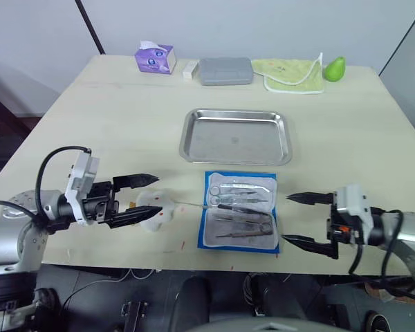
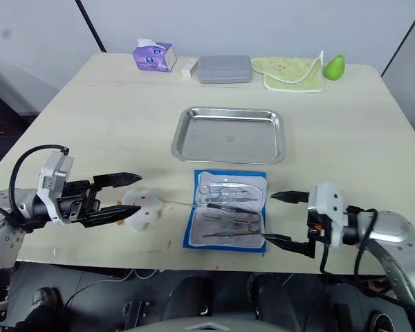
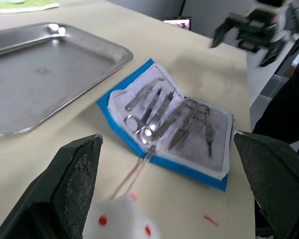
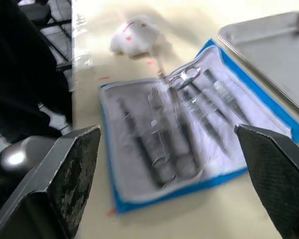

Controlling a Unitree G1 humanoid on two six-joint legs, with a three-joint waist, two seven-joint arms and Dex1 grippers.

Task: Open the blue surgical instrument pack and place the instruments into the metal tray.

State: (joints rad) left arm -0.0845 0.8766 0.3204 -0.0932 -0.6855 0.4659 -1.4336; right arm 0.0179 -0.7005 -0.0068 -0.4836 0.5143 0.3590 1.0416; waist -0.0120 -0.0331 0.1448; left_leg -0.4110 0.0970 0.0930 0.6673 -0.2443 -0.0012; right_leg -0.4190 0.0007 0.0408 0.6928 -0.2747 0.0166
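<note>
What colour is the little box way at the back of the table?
The tissue box is purple with a white tissue sticking out; clearest in the left eye view.

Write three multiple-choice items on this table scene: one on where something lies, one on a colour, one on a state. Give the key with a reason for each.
1. Where does the blue surgical instrument pack lie?
A. Inside the metal tray
B. On the table, just nearer the robot than the metal tray
C. On the grey case

2. What colour is the tissue box at the far edge?
A. Purple
B. Red
C. Black

3. What state is the pack in?
A. Folded shut
B. Open flat, the instruments still in its lining
C. Open and emptied

Key: 1 B, the pack lies on bare tabletop beside the tray's near rim. 2 A, the box is purple with white tissue. 3 B, scissors and forceps lie on the white lining, and the tray holds nothing.
</note>
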